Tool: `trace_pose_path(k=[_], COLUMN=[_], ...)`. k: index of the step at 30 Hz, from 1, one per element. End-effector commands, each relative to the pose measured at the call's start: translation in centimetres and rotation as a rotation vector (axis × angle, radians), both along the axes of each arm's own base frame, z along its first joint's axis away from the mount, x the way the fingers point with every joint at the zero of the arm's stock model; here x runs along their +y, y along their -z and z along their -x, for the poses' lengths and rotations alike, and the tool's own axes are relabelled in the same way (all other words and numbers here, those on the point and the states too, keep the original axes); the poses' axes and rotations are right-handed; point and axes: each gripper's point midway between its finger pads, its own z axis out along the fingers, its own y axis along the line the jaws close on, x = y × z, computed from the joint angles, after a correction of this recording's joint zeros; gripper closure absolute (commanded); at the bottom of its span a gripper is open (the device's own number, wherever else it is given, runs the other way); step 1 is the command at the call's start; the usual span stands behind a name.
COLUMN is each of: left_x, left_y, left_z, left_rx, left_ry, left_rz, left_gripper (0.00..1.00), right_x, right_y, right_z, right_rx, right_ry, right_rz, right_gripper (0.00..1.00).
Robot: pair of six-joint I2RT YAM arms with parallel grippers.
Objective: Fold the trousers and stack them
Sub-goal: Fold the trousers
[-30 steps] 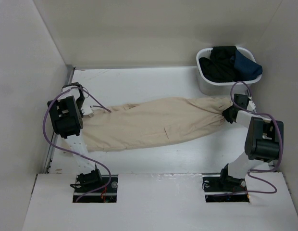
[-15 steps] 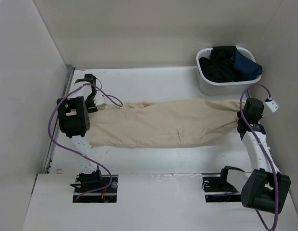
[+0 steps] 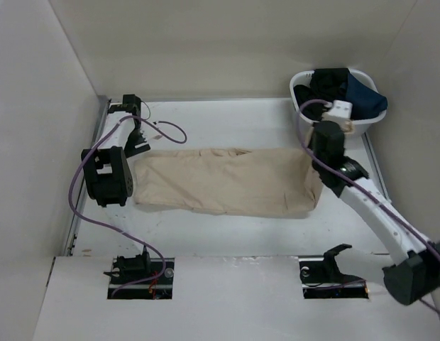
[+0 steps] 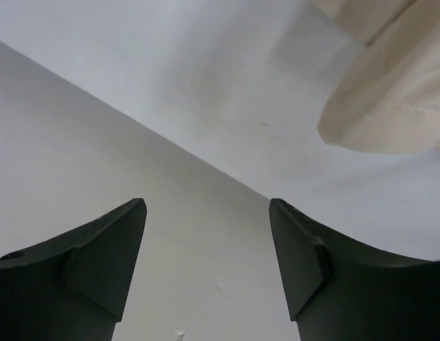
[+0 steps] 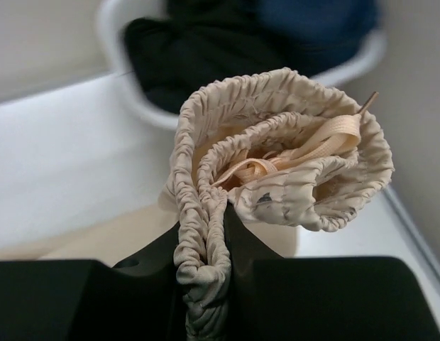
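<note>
Trousers [image 3: 220, 181]: lying flat across the middle of the counter [image 3: 227, 117], long axis left-right, doubled into a wide band. The right end is lifted off the surface.

Right tool [image 5: 204, 245]: clenched on the gathered waistband [image 5: 277, 163]. The fabric is bunched into a rosette above the fingers, with the drawstring [image 5: 305, 138] tucked inside the fold.

Left tool [image 4: 206, 263]: released, jaws apart, nothing between them. It sits past the left end of the trousers. Its wrist view shows only a cloth corner at upper right, clear of the fingers.

White bin [image 3: 299, 121]: far right corner of the counter, just behind the right arm's wrist. It holds a black garment [image 3: 323, 96] and a navy garment [image 3: 365, 96]. The navy one spills over the right rim. No beige cloth in the bin.
</note>
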Motion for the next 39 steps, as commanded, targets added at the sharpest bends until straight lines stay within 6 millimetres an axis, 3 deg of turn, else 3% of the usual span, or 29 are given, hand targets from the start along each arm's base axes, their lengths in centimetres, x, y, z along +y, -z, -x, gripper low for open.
trace_pose_path(k=[1, 4, 8, 10, 15, 18, 21, 24, 26, 29, 31, 32, 34, 36, 38, 39], left_x=[-0.6, -0.9, -0.8, -0.8, -1.3, -1.6, -1.6, -1.2, -1.0, -0.8, -0.8, -0.8, -1.2, -2.3, -3.9, -5.1], left_y=[0.9, 3.2, 5.9, 7.0, 8.6, 8.9, 8.8, 8.3, 7.4, 5.4, 3.3, 2.0, -0.9, -4.3, -8.0, -9.7], left_z=[2.2, 3.0, 4.4, 4.9, 5.5, 5.5, 5.2, 4.6, 4.1, 3.0, 2.0, 1.5, 0.3, -1.1, -2.2, -2.6], left_rx=[0.058, 0.109, 0.178, 0.201, 0.227, 0.228, 0.212, 0.182, 0.154, 0.085, 0.011, -0.030, -0.125, -0.230, -0.326, -0.363], left_ry=[-0.089, -0.152, -0.195, -0.206, -0.228, -0.223, -0.225, -0.227, -0.228, -0.232, -0.229, -0.223, -0.199, -0.157, -0.110, -0.081], left_rz=[0.120, 0.167, 0.179, 0.187, 0.207, 0.218, 0.220, 0.213, 0.213, 0.219, 0.225, 0.225, 0.225, 0.233, 0.251, 0.270], left_gripper=[0.32, 0.33, 0.36, 0.37, 0.39, 0.39, 0.38, 0.37, 0.37, 0.37, 0.36, 0.36, 0.35, 0.33, 0.32, 0.32], right_x=[7.5, 15.1, 24.4, 26.8, 29.1, 31.2, 35.7, 39.5, 41.1, 40.4, 37.5, 35.4, 30.9, 26.8, 24.6, 24.4], right_y=[0.6, 3.3, 6.7, 8.1, 11.7, 13.5, 14.4, 11.3, 7.0, 0.7, -1.3, -1.2, 1.2, 5.0, 8.2, 9.4], right_z=[-1.9, -2.7, -2.0, -1.4, 0.5, 1.9, 4.4, 7.1, 9.3, 11.4, 10.8, 9.8, 7.5, 5.7, 4.9, 4.9], right_rx=[0.039, 0.092, 0.137, 0.160, 0.232, 0.283, 0.335, 0.283, 0.199, 0.070, 0.022, 0.022, 0.062, 0.156, 0.251, 0.286], right_ry=[-0.102, -0.180, -0.317, -0.358, -0.424, -0.535, -0.782, -1.035, -1.198, -1.290, -1.219, -1.142, -0.955, -0.782, -0.686, -0.683], right_rz=[0.112, 0.180, 0.234, 0.263, 0.240, 0.191, 0.100, 0.016, -0.059, -0.180, -0.236, -0.259, -0.287, -0.323, -0.375, -0.394], right_gripper=[1.00, 1.00, 1.00, 1.00, 0.99, 0.80, 0.43, 0.20, 0.13, 0.14, 0.22, 0.29, 0.53, 0.74, 0.76, 0.69])
